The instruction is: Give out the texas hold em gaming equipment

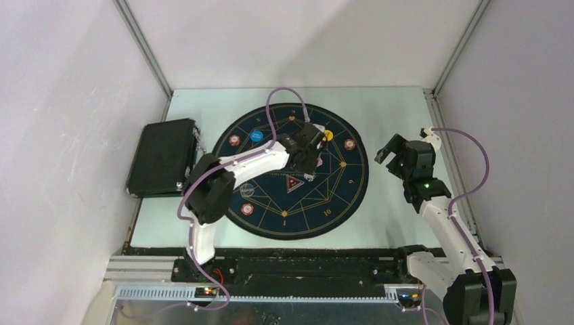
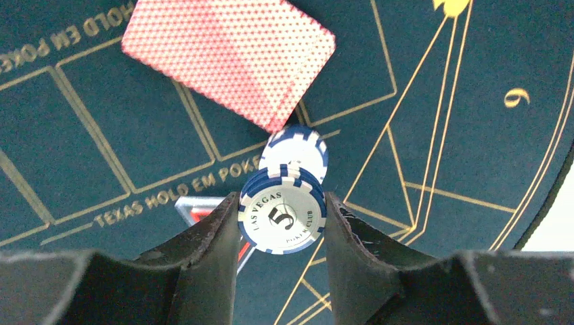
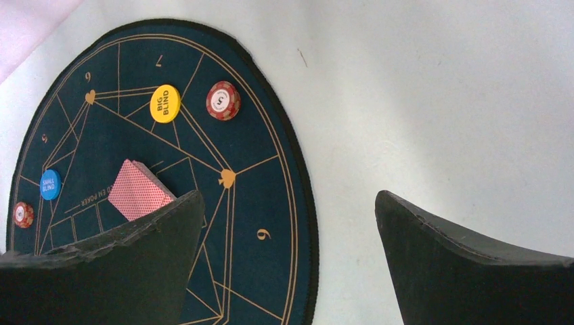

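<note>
My left gripper (image 2: 282, 218) is shut on a blue-and-white poker chip (image 2: 282, 215) marked 5, with more blue-edged chips stacked under it. Another blue-white chip (image 2: 295, 150) shows just beyond; I cannot tell if it lies on the mat. A pink-backed card deck (image 2: 230, 57) lies ahead of it. A red triangular token (image 2: 202, 214) peeks out beside the left finger. In the top view my left gripper (image 1: 308, 152) hangs over the mat's centre. My right gripper (image 3: 288, 230) is open and empty, above the bare table right of the mat.
The dark round mat (image 1: 338, 196) carries a yellow chip (image 3: 165, 103), a blue chip (image 3: 50, 184) and red-white chips (image 3: 223, 100) (image 1: 247, 208) (image 1: 234, 141). A black case (image 1: 161, 157) lies shut at the left. White walls enclose the table.
</note>
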Available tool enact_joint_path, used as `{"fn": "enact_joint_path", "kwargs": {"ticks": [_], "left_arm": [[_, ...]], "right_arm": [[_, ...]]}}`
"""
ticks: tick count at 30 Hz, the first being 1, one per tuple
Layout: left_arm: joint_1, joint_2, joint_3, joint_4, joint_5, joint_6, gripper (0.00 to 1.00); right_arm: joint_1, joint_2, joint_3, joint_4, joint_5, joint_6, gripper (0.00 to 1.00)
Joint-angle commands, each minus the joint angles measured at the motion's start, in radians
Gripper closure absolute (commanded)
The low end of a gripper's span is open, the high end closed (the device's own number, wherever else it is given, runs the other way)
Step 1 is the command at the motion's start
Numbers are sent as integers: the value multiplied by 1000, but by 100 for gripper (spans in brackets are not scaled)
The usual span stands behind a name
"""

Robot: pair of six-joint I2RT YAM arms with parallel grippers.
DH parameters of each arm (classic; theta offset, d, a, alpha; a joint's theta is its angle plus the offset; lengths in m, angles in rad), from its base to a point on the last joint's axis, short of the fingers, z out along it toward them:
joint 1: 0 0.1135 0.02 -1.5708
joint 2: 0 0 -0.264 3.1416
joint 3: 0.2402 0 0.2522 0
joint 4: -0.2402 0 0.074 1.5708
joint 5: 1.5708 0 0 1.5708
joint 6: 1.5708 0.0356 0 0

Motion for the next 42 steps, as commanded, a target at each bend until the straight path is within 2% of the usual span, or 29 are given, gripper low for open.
{"fn": "enact_joint_path", "kwargs": {"ticks": [1,4,8,12,18,24,34,42], "left_arm": [[5,-193,-117,14,-56,-52,78],[15,-301,-255,38,-88,-124,79],[28,-509,-530,42,-130,-243,79],[41,-642,-710,9,-179,-333,79],[197,-759,-925,61,-154,-454,84],[301,-821,-969,109,-175,-473,85],[323,-850,-954,76,-178,-455,85],[432,-791,-945,142,-127,-428,86]], "right_arm": [[-5,1,2,41,4,-1,0],[-7,1,2,41,7,-2,0],[-8,5,2,43,6,1,1],[-9,12,2,46,3,1,0],[-10,11,3,46,0,1,0],[-11,10,2,45,1,-1,0],[-14,31,3,60,1,-3,1],[-18,35,3,63,0,-5,0]]}}
